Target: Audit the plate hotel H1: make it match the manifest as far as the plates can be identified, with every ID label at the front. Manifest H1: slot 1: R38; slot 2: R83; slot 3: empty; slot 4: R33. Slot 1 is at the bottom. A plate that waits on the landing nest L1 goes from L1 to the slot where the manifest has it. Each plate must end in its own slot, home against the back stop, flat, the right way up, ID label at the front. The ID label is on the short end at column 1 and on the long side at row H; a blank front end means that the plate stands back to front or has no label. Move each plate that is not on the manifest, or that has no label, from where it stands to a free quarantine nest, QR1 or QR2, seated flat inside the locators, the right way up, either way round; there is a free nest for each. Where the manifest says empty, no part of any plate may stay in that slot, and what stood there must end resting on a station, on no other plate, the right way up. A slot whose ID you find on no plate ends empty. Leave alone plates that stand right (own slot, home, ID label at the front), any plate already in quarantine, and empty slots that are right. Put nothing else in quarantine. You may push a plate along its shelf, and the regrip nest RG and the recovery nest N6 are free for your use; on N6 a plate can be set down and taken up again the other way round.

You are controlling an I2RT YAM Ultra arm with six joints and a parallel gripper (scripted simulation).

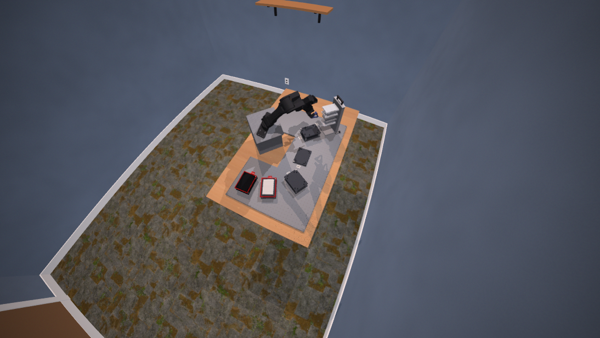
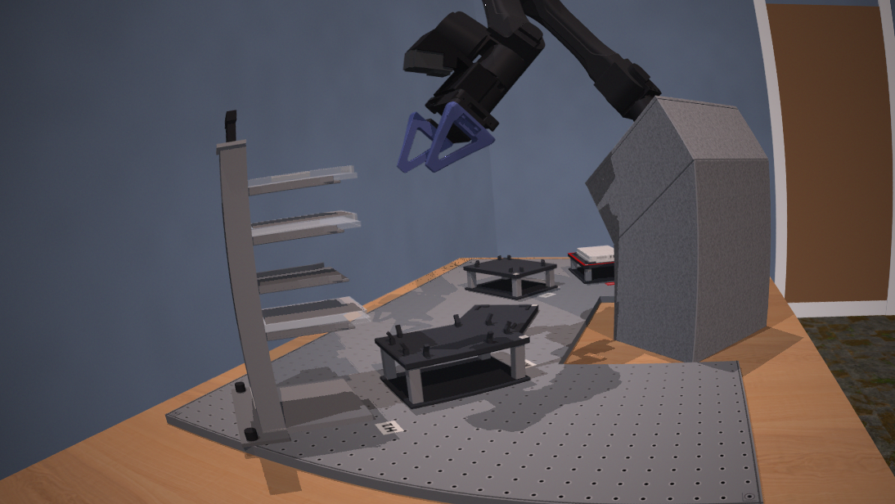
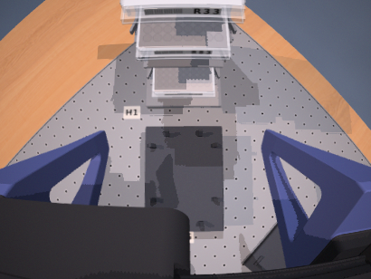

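Hotel H1 [image 1: 338,119] [image 2: 237,269] holds a clear plate on its top shelf, plate R33 [image 1: 329,108] [image 2: 312,176] [image 3: 183,3], with its label at the front. The slot 3 plate [image 2: 307,223] [image 3: 156,33] has a small front label that looks like R83. Slot 2 [image 2: 300,280] shows no plate. The slot 1 plate [image 2: 312,319] [image 3: 165,81] shows no lettering on its front. My gripper [image 1: 315,114] [image 2: 415,170] [image 3: 185,139] is open and empty, in front of the hotel at about top-shelf height. The plates' back ends are hidden in the wrist view.
A dark nest [image 1: 310,132] [image 2: 438,347] [image 3: 199,177] stands before the hotel, without a plate. A sloped dark station [image 1: 302,156] [image 2: 510,316] and another nest [image 1: 295,181] [image 2: 510,267] are bare. One red-rimmed nest [image 1: 255,175] is empty; the other [image 1: 261,195] holds a white plate [image 1: 268,186] [image 2: 595,253].
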